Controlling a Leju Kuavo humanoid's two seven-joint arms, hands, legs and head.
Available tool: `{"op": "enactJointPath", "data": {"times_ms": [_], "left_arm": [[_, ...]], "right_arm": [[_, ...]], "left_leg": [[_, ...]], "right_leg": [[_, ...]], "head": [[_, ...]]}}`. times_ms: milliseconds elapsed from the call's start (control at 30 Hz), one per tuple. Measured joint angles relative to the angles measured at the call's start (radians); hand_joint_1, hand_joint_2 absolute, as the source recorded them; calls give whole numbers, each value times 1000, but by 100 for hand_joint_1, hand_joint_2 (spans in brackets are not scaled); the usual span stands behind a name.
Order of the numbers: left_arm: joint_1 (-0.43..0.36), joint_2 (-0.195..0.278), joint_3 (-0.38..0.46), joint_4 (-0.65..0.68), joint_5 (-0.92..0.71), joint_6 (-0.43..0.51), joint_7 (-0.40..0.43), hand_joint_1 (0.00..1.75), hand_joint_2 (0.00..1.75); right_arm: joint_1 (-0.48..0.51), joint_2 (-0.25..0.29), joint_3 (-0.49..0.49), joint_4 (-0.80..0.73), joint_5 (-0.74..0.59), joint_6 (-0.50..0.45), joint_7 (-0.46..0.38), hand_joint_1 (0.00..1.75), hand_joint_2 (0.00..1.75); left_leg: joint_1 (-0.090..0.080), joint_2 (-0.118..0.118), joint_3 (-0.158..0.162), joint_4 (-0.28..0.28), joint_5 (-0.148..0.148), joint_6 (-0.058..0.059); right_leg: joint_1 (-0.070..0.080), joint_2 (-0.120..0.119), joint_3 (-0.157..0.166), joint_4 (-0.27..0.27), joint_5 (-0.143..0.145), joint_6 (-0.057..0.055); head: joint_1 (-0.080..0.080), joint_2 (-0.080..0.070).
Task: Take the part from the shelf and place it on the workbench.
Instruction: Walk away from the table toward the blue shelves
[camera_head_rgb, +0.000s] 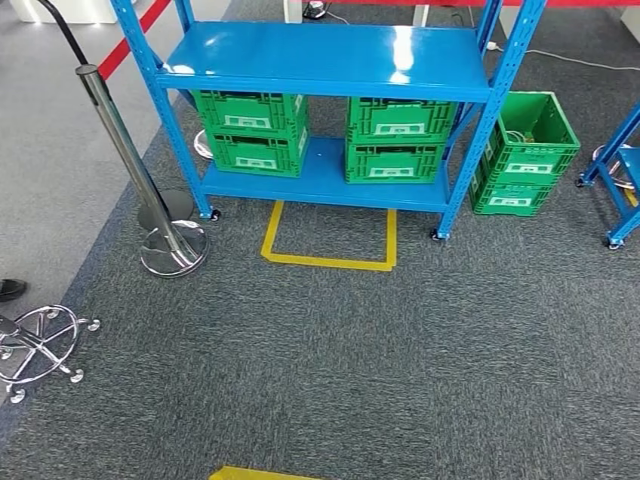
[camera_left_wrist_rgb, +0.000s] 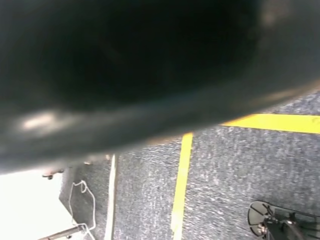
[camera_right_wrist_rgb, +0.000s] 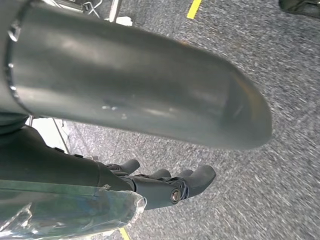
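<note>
R hand (camera_right_wrist_rgb: 113, 172) hangs over the grey carpet (camera_head_rgb: 377, 370); thick thumb (camera_right_wrist_rgb: 132, 80) stands apart from the dark fingers (camera_right_wrist_rgb: 196, 177), which lie nearly straight, w/ carpet showing btwn them, nothing gripped; a crumpled clear film (camera_right_wrist_rgb: 56, 215) sits by the wrist, what it is can't be told. L hand (camera_left_wrist_rgb: 151, 65) is a dark blur close to the lens; wide or closed can't be told; yellow tape lines (camera_left_wrist_rgb: 181, 185) cross the carpet below it.

Head view, near to far: a tape strip (camera_head_rgb: 256, 472) at the nearest edge; a chrome chair base (camera_head_rgb: 38, 345) off to the L; then a tape square (camera_head_rgb: 332, 262) on the carpet just in front of the shelf (camera_head_rgb: 324, 55); a chrome post (camera_head_rgb: 124, 150) leans up from its round foot beside the shelf's L leg, a red belt (camera_head_rgb: 132, 35) running from it. The shelf is blue, on castors, top level bare; lower level carries two stacks of green crates, L stack (camera_head_rgb: 253, 130) and R stack (camera_head_rgb: 396, 140), apart from each other. A floor stack of two crates, green, the top one open, stands just R of the shelf's R leg; past it, a 2nd blue frame (camera_head_rgb: 623, 190). The part can't be made out; the shelf crates' insides are hidden.
</note>
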Motion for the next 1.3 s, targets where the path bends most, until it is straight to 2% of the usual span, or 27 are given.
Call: {"op": "enactJointPath", "data": {"times_ms": [33, 100, 167, 200, 267, 300, 333, 367, 400, 433, 467, 500, 533, 633, 700, 733, 800, 833, 867, 900, 967, 1000, 1033, 1067, 1167, 1233, 1300], "left_arm": [[-1, 0, -1, 0, 0, 0, 0, 0, 0], [0, -1, -3, 0, 0, 0, 0, 0, 0], [2, -3, -6, 0, 0, 0, 0, 0, 0], [2, -4, -8, 0, -1, 1, 0, 0, 0], [1, -5, -12, 1, -2, 2, 0, 0, 0], [1, -6, -14, 1, -4, 2, 0, 0, 0], [1, -7, -15, 2, -5, 2, 0, 0, 0], [2, -8, -16, 3, -6, 3, 0, 0, 0], [3, -10, -17, 4, -7, 3, 0, 0, 0], [3, -12, -17, 4, -7, 3, 0, 0, 0], [3, -13, -17, 5, -8, 3, 0, 0, 0], [2, -14, -18, 5, -8, 3, 0, 0, 0], [1, -14, -18, 6, -8, 3, 0, 0, 0], [-2, -13, -18, 6, -8, 4, 1, 0, 0], [-2, -11, -18, 7, -8, 4, 1, 0, 0], [-2, -9, -18, 7, -7, 4, 2, 0, 0], [-1, -7, -18, 7, -3, 4, 3, 0, 0], [0, -5, -18, 7, 0, 4, 3, 0, 0], [1, -4, -17, 7, 2, 3, 4, 0, 0], [2, -2, -17, 7, 4, 3, 5, 0, 0], [2, 2, -15, 7, 9, 3, 6, 0, 0], [1, 4, -14, 7, 12, 3, 6, 0, 0], [0, 5, -14, 7, 15, 3, 6, 0, 0], [-1, 5, -14, 7, 16, 3, 7, 0, 0], [2, 8, -12, 7, 18, 3, 9, 0, 0], [1, 9, -12, 7, 19, 3, 10, 0, 0], [0, 11, -12, 7, 20, 3, 10, 0, 0]], "right_arm": [[-1, 0, -2, 0, 0, 0, 0, 0, 0], [-2, -1, -4, 0, 0, 1, 0, 0, 0], [-3, -3, -6, 0, 0, 2, 0, 0, 0], [-4, -5, -7, 0, 0, 2, 0, 0, 0], [-5, -7, -11, 0, 0, 2, 2, 0, 0], [-4, -7, -14, 0, 0, 2, 3, 0, 0], [-3, -8, -16, 1, 0, 2, 5, 0, 0], [-2, -10, -18, 1, 0, 2, 7, 0, 0], [-2, -12, -20, 1, 0, 2, 8, 0, 0], [-2, -14, -22, 1, 0, 2, 9, 0, 0], [-3, -16, -24, 1, 0, 2, 9, 0, 0], [-5, -18, -26, 1, 0, 2, 8, 0, 0], [-7, -19, -27, 2, 0, 2, 8, 0, 0], [-7, -19, -29, 4, 0, 2, 9, 0, 0], [-7, -20, -30, 6, 0, 1, 10, 0, 0], [-8, -20, -30, 7, 0, 1, 9, 0, 0], [-10, -20, -29, 10, 0, 0, 7, 0, 0], [-10, -20, -29, 13, 0, -1, 6, 0, 0], [-9, -20, -28, 15, 0, -1, 6, 0, 0], [-9, -19, -27, 18, 0, -2, 6, 0, 0], [-10, -18, -24, 23, 0, -3, 6, 0, 0], [-10, -17, -22, 25, 0, -4, 6, 0, 0], [-11, -17, -20, 27, 0, -5, 6, 0, 0], [-12, -17, -18, 28, 0, -5, 6, 0, 0], [-14, -17, -11, 33, 0, -6, 5, 0, 0], [-15, -16, -9, 36, 0, -6, 4, 0, 0], [-15, -16, -9, 40, 0, -6, 3, 0, 0]], "left_leg": [[-2, 0, 9, -22, 0, 5], [-5, 0, 11, -30, -4, 18], [-3, 0, 16, -39, -1, 31], [-2, 0, 19, -44, 1, 37], [-4, 1, 21, -45, -2, 46], [-7, 1, 23, -45, -4, 48], [-9, 1, 25, -45, -6, 50], [-11, 0, 29, -44, -9, 51], [-13, -1, 35, -44, -12, 51], [-14, -1, 41, -44, -17, 49], [-17, -2, 46, -44, -22, 46], [-19, -2, 49, -43, -26, 42], [-20, -2, 50, -42, -29, 37], [-19, -1, 52, -39, -35, 23], [-16, -1, 34, 5, -65, 10], [-13, -1, 9, 57, -93, 3], [-6, 0, -64, 191, -146, -7], [-3, 0, -92, 235, -152, -10], [-1, 0, -104, 245, -137, -11], [1, 0, -94, 213, -103, -11], [2, 0, -40, 83, -22, -8], [0, 0, -14, 24, -1, -4], [-2, 0, 2, -12, 5, 1], [-4, 0, 8, -25, 0, 7], [-3, 0, 16, -37, -4, 26], [0, 0, 23, -44, -4, 38], [-3, 0, 26, -44, -10, 46]], "right_leg": [[1, 0, -1, -1, -2, 6], [1, -1, 1, -6, -2, 19], [-1, -1, -6, 14, -17, 29], [-1, -1, -25, 52, -38, 32], [-1, -1, -94, 184, -97, 35], [-1, -1, -129, 245, -116, 36], [0, -1, -152, 281, -118, 36], [0, -1, -156, 276, -99, 34], [1, -1, -139, 230, -62, 31], [2, -1, -108, 159, -20, 26], [4, -1, -76, 89, 9, 21], [6, -1, -49, 37, 25, 16], [8, 0, -34, 9, 28, 12], [7, 1, -23, -2, 24, 2], [2, -1, -17, -9, 24, -8], [1, -2, -14, -10, 23, -12], [1, -3, -12, -10, 19, -16], [1, -3, -9, -10, 17, -17], [0, -2, -6, -10, 14, -17], [0, -2, 0, -10, 11, -15], [0, -1, 10, -10, 2, -9], [1, -1, 12, -9, -3, -3], [3, -1, 12, -9, -7, 2], [4, -1, 10, -10, -10, 8], [2, -2, 13, -6, -21, 25], [2, -2, -18, 63, -61, 31], [2, -1, -92, 196, -120, 32]], "head": [[0, 0], [1, 0], [4, 0], [7, 0], [13, 0], [14, 0], [14, 0], [15, 0], [15, 0], [15, 0], [15, 0], [15, 0], [14, 0], [14, 0], [9, 0], [7, 0], [4, 0], [5, 0], [4, 0], [4, 0], [4, 0], [4, 0], [5, 0], [5, 0], [6, 0], [11, 0], [16, 0]]}}
